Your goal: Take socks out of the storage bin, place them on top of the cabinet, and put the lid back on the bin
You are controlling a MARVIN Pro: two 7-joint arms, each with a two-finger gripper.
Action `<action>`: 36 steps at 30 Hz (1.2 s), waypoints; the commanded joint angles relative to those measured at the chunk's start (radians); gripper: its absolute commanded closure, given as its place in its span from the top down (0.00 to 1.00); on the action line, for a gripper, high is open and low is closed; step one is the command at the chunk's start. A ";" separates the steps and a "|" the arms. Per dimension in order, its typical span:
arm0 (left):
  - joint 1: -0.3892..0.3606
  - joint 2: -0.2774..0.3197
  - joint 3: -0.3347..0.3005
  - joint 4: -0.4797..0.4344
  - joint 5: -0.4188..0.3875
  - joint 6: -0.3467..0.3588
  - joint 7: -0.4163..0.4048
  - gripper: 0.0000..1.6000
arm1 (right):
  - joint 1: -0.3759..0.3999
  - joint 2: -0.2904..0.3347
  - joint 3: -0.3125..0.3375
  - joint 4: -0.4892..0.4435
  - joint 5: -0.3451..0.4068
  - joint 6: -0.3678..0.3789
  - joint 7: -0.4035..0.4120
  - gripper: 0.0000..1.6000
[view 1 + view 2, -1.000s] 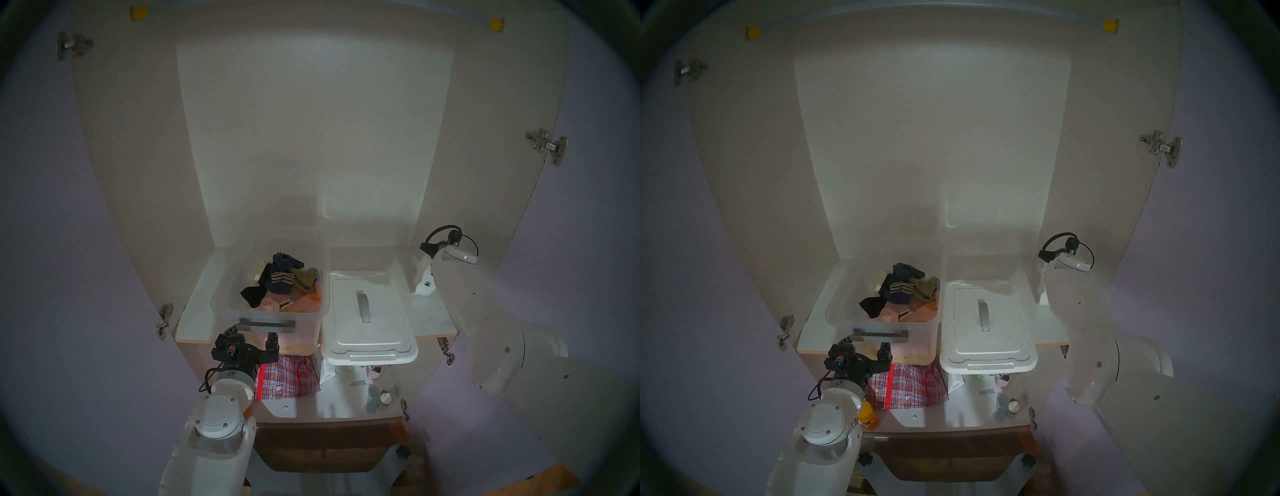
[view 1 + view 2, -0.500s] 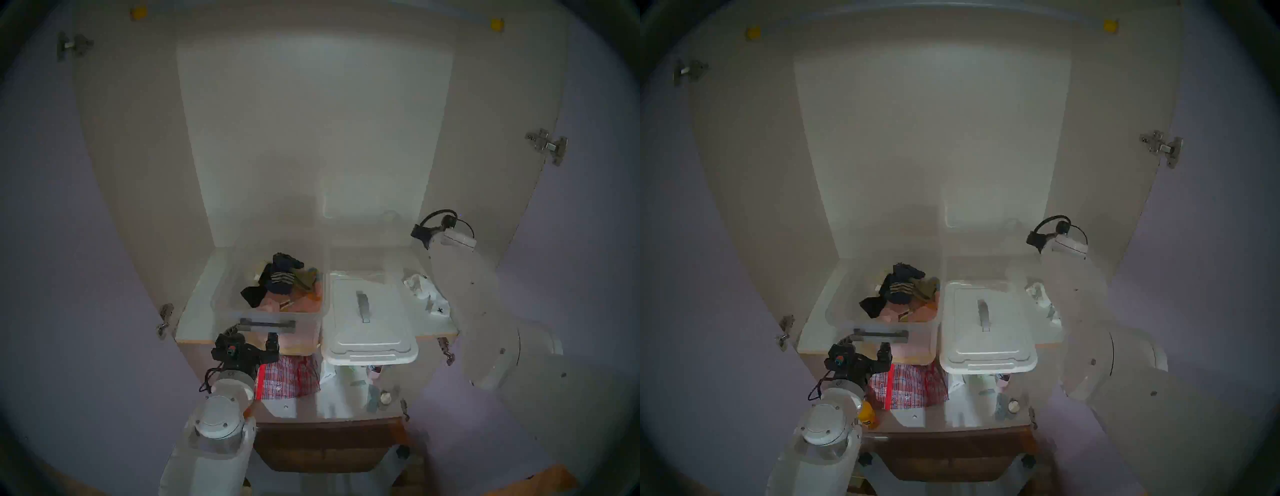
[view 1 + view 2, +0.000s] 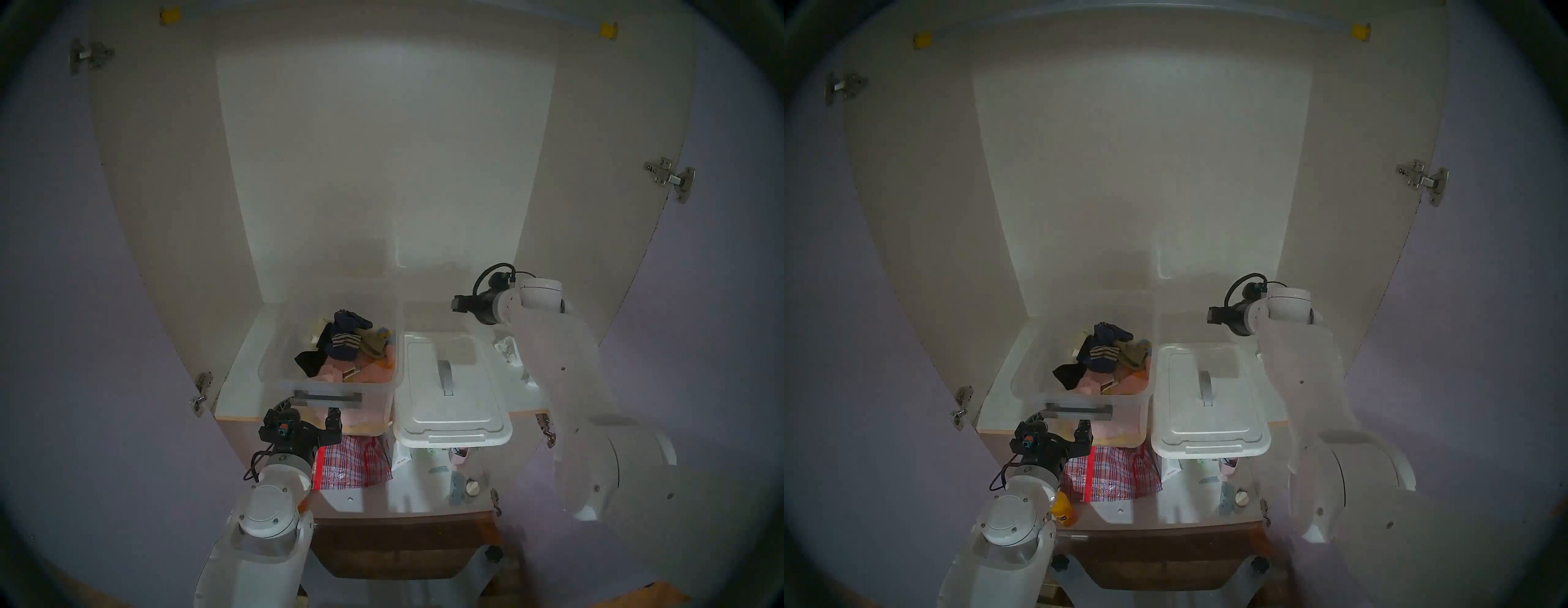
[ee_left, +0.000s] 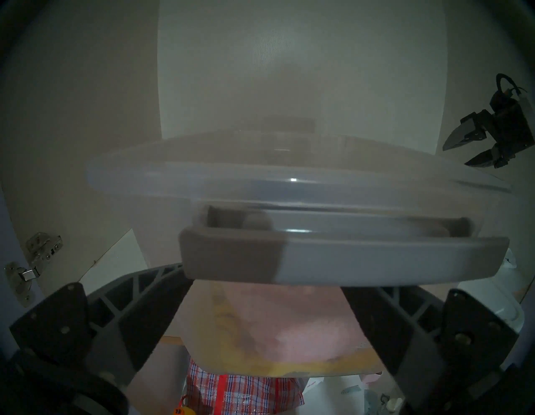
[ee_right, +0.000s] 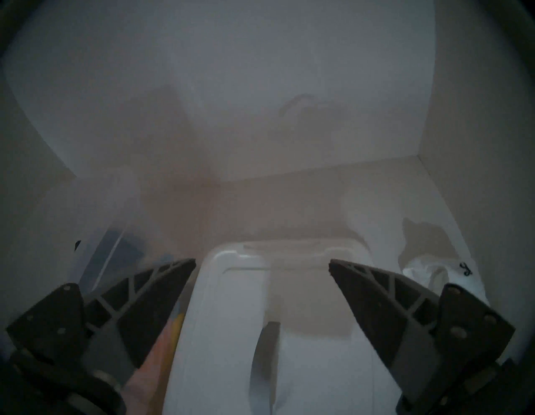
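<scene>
Two of the three steps are reading as done or under way. At the left, the left hand (image 3: 312,418) is hanging just in front of the storage bin (image 3: 271,373), fingers spread either side of the grey bar handle (image 4: 341,260), gripping nothing. That bin is sitting open on the shelf board (image 3: 237,382) of the cabinet (image 3: 169,212), with a navy striped sock (image 3: 345,342) and other clothing inside. Beside it to the right, the lid (image 3: 466,407) is lying flat on the shelf, overhanging the front edge. Above the lid's far end, the right hand (image 5: 262,265) is hovering, fingers wide apart and empty. Furthest right, the socks (image 5: 434,274) are lying on the shelf, released. Remaining, in my judgement: lifting the lid back onto the bin.
</scene>
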 commanded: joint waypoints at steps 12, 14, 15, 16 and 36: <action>-0.020 0.006 0.003 -0.038 -0.003 -0.010 -0.001 1.00 | -0.015 -0.001 -0.157 -0.033 -0.036 0.073 -0.010 1.00; -0.020 0.006 0.004 -0.037 -0.003 -0.010 0.000 1.00 | 0.000 0.008 -0.185 0.001 -0.052 0.062 -0.006 1.00; -0.020 0.007 0.004 -0.037 -0.004 -0.010 0.000 1.00 | 0.007 0.013 -0.201 0.018 -0.062 0.053 -0.003 1.00; -0.020 0.007 0.004 -0.037 -0.004 -0.010 0.000 1.00 | 0.017 0.012 -0.202 0.044 -0.056 0.054 0.000 1.00; -0.021 0.016 0.011 -0.038 -0.011 -0.010 0.009 1.00 | 0.144 0.004 -0.249 0.423 -0.066 -0.147 0.031 1.00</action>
